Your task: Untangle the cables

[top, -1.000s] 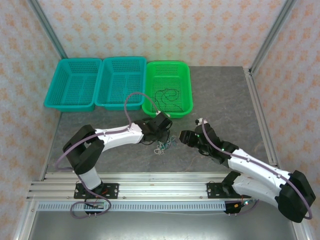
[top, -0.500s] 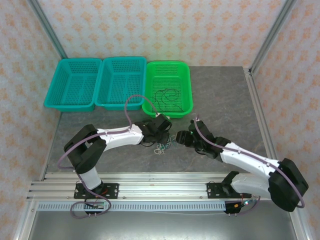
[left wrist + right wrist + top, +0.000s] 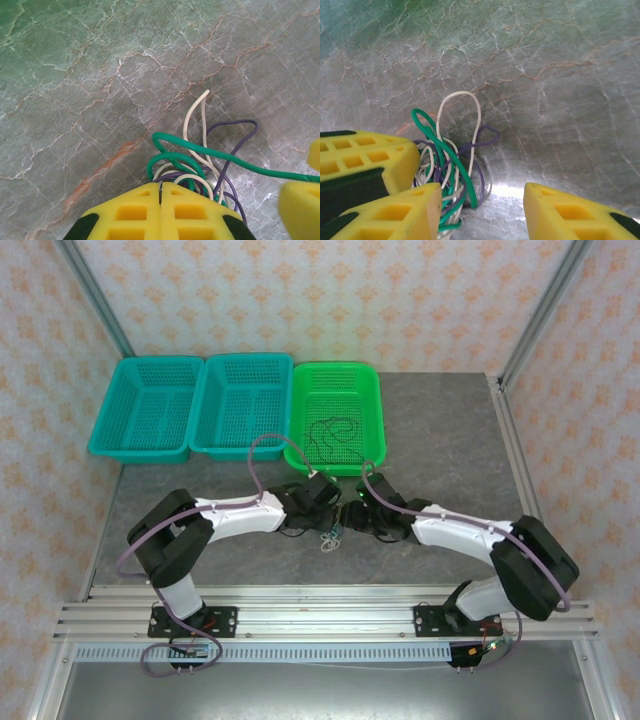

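The cables (image 3: 330, 536) are a small clump of green, cream-white and purple wires on the grey table, between my two grippers. In the left wrist view my left gripper (image 3: 161, 192) is shut, its yellow tips pressed together, and loops of the cables (image 3: 200, 160) spill out from the tips. In the right wrist view my right gripper (image 3: 482, 212) is open. The cables (image 3: 451, 165) lie against its left finger (image 3: 395, 215), and the gap to the other finger is bare. My left gripper (image 3: 318, 506) and right gripper (image 3: 352, 516) nearly meet over the clump.
A green basket (image 3: 365, 390) at the back holds thin black cables (image 3: 332, 430). Two teal baskets (image 3: 145, 405) (image 3: 240, 400) stand to its left. The grey marbled table (image 3: 450, 440) stretches to the right. An aluminium rail (image 3: 320, 605) runs along the near edge.
My right arm has swung left across the table until its open gripper reached the clump. The left gripper has closed at the clump, shifting only slightly.
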### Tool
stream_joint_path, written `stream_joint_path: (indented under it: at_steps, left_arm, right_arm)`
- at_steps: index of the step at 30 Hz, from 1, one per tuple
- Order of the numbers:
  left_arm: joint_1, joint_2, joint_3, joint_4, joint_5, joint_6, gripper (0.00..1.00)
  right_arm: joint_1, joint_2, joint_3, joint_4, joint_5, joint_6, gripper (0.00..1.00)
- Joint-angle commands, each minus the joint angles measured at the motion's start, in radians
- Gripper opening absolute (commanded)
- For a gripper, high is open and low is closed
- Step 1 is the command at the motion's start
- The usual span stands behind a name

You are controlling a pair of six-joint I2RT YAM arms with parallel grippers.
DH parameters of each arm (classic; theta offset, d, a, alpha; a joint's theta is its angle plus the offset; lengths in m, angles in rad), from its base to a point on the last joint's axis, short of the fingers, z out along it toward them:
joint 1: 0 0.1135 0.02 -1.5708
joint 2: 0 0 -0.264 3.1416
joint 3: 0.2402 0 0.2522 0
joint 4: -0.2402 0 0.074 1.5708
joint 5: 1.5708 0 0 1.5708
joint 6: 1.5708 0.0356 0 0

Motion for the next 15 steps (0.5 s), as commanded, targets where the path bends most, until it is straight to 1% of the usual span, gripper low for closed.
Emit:
stream_joint_path:
  at_steps: [1,4,6,7,11,15]
  left_arm:
    - [0.002,-0.046,-0.018,0.026,0.028,0.004,0.00]
    - [0.002,-0.068,-0.037,0.058,0.063,0.017,0.00]
    - [0.002,-0.078,-0.050,0.076,0.074,0.016,0.00]
    - [0.003,-0.083,-0.053,0.080,0.074,0.017,0.00]
    - [0.004,-0.107,-0.067,0.080,0.050,0.014,0.00]
    - [0.027,-0.146,-0.093,0.055,0.000,0.003,0.00]
  right_arm:
    - [0.002,0.034,0.035,0.004,0.012,0.017,0.44]
    - [0.002,0.051,0.035,0.021,0.021,0.019,0.43]
    - [0.002,0.065,0.038,0.023,0.030,0.029,0.35]
    - [0.002,0.071,0.039,0.020,0.037,0.033,0.30]
    - [-0.001,0.084,0.024,0.006,0.078,0.064,0.00]
    - [-0.037,0.042,-0.020,-0.048,0.167,0.123,0.00]
